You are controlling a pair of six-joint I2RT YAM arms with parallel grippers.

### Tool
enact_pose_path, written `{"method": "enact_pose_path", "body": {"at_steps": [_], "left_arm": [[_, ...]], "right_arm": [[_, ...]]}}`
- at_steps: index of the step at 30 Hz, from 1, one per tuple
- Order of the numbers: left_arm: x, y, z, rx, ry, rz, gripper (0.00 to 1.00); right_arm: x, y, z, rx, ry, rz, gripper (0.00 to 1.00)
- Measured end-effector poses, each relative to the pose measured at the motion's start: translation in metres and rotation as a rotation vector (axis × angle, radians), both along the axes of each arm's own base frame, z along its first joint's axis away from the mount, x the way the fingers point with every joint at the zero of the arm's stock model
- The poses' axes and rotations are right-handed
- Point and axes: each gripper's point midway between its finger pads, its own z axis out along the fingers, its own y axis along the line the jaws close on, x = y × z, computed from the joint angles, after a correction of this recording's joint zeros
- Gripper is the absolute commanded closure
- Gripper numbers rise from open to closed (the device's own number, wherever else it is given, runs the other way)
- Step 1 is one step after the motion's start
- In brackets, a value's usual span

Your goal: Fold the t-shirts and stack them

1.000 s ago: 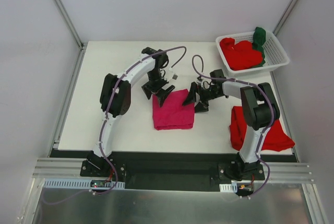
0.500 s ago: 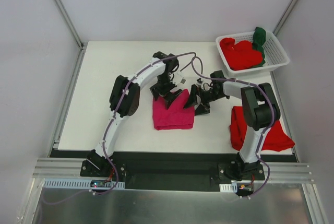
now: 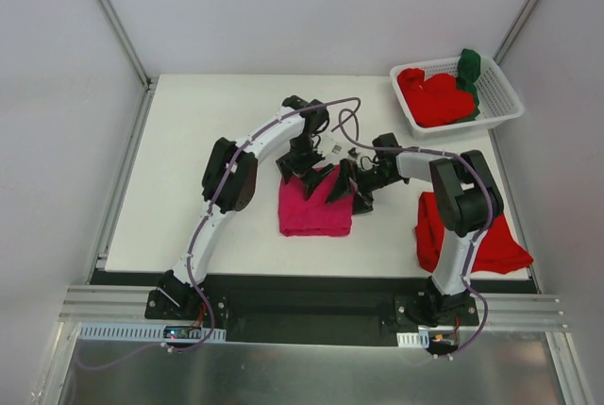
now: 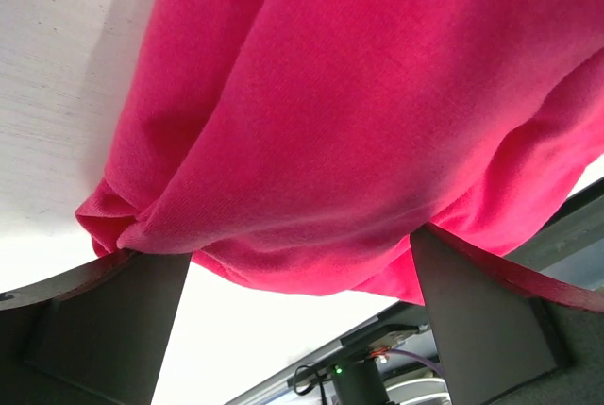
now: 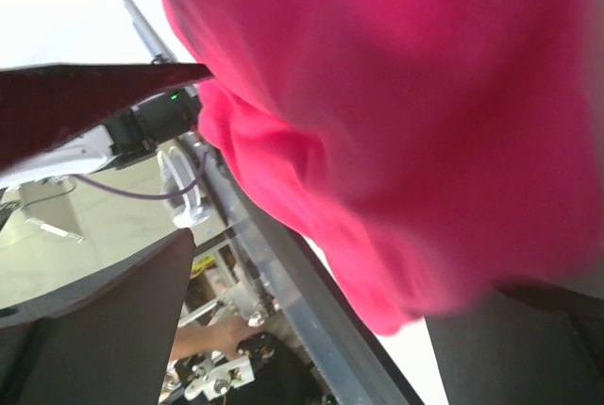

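Note:
A folded magenta-pink t-shirt (image 3: 314, 211) lies mid-table. My left gripper (image 3: 307, 178) hangs open over its far edge, and my right gripper (image 3: 347, 188) hangs open at its far right corner, the two close together. The left wrist view is filled with the pink cloth (image 4: 377, 103); its hem sags between the spread fingers (image 4: 104, 320). The same cloth (image 5: 425, 93) fills the right wrist view, its bulging edge between that gripper's wide dark fingers (image 5: 104, 329). A red t-shirt (image 3: 477, 240) lies folded at the near right. More red t-shirts (image 3: 434, 95) and a dark green one (image 3: 469, 70) sit in the basket.
The white slotted basket (image 3: 503, 93) stands at the table's far right corner. The right arm's upper link crosses over the red shirt at the near right. Grey walls close in the table on three sides, and a black rail runs along its near edge.
The left gripper has swung right and nearer, onto the pink shirt's far edge. The right gripper has shifted slightly nearer at the shirt's far right corner. Both have stayed open.

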Motion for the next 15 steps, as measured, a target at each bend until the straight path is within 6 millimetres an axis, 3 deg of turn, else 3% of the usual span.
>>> {"method": "enact_pose_path", "body": {"at_steps": [7,15], "left_arm": [[-0.001,0.002,0.0,0.007,0.003,0.0,0.01],[0.001,0.007,0.0,0.021,0.005,0.011,0.01]], "right_arm": [[-0.01,0.026,0.001,0.073,0.046,0.033,0.0],[0.002,0.04,0.003,0.152,0.031,0.001,0.0]]}}
